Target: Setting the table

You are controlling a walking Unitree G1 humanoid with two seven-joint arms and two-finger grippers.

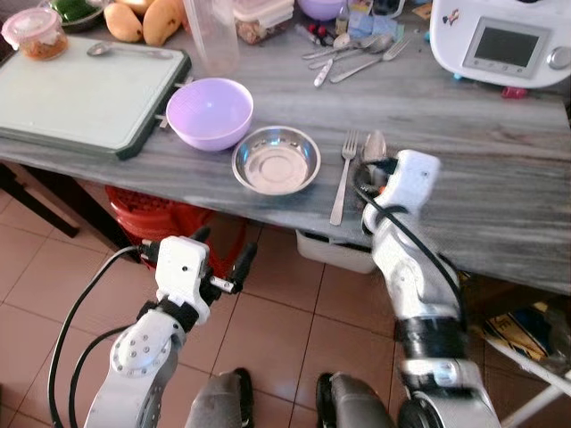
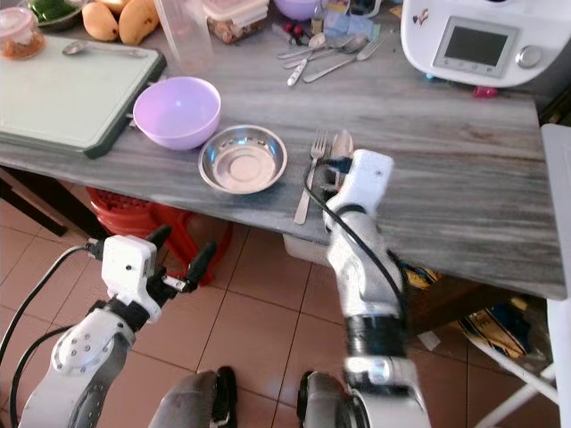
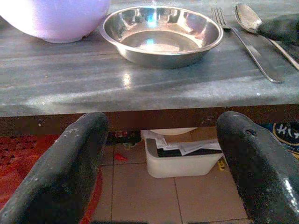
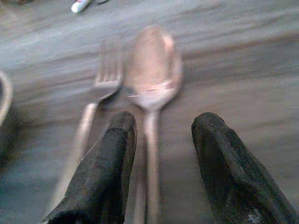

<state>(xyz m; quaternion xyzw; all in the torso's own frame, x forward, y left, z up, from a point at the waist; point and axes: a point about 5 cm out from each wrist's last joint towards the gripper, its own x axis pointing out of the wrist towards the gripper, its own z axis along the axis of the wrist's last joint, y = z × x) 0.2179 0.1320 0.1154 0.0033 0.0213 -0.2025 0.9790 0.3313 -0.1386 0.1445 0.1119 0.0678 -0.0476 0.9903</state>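
The right gripper sits low over the grey wood-grain table, its 2 black fingers spread apart. The silver metal spoon lies flat on the table; its handle runs between the fingers, with no grip on it. The silver metal fork lies just beside the spoon, on the side toward the shallow round steel bowl. A lilac plastic bowl stands beyond the steel one. The left gripper hangs below the table edge, fingers wide apart, holding nothing.
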